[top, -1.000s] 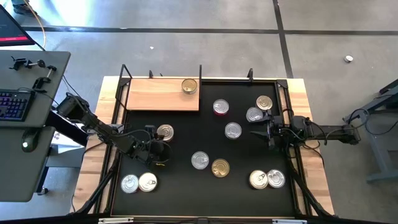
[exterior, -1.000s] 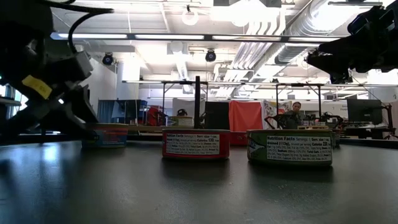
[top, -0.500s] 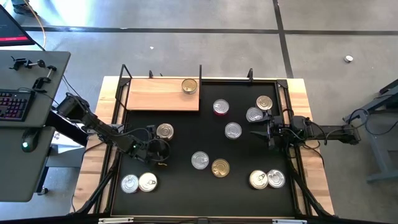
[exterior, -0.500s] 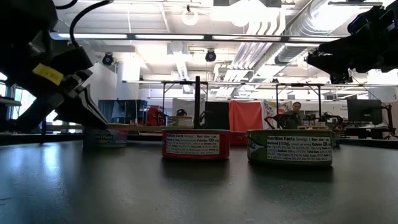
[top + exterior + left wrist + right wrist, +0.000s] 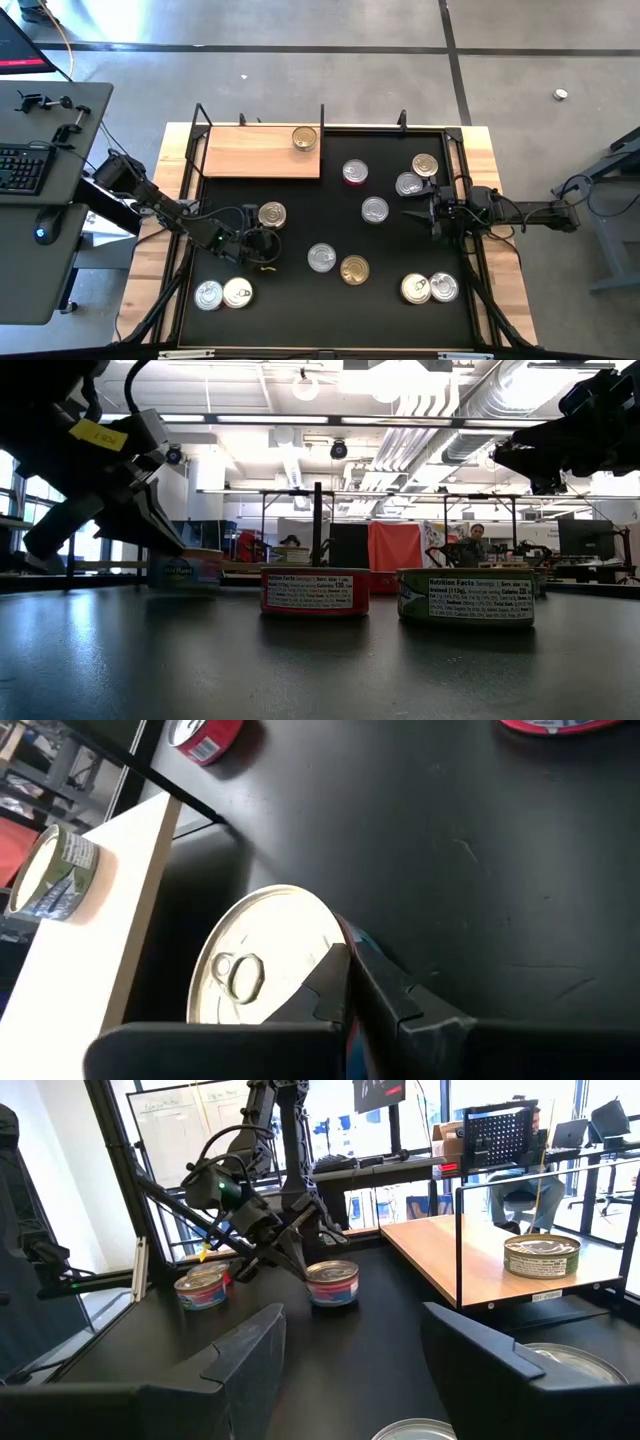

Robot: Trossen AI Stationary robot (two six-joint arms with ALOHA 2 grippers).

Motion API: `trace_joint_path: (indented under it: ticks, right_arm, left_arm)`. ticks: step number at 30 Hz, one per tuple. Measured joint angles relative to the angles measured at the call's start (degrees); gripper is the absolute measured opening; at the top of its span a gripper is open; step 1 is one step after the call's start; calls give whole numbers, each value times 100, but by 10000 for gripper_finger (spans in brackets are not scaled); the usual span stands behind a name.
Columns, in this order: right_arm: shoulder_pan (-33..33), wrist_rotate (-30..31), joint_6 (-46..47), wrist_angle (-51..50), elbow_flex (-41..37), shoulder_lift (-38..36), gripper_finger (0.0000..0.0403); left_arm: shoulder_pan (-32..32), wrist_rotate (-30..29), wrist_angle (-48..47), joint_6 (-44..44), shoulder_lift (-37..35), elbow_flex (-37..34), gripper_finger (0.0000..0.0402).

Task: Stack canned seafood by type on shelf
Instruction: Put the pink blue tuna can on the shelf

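twelve cans [image 5: 374, 209] in all: one on the single wooden shelf [image 5: 250, 153], eleven on the black mat [image 5: 300, 300].

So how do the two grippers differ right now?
The left gripper has its jaws shut; the right gripper has its jaws open. The left one is right beside a gold-lidded can on the mat's left half; the right one is near the mat's right edge with no can between its jaws. Shared: neither holds a can.

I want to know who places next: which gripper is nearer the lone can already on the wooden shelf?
Left. The left gripper, shut beside another can, sits below the shelf, closer to the lone can. The right gripper hovers open farther off, toward the mat's right edge.
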Motion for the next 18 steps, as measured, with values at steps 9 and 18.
trace_joint_path:
  ticks: [9,18]
  right_arm:
    - [0,0,0,1,0,-1,224]
    - [-2,1,1,1,1,0,224]
  left_arm:
    - [0,-142,91,114,-7,4,0]
    - [-105,-219,50,531,-13,390,0]
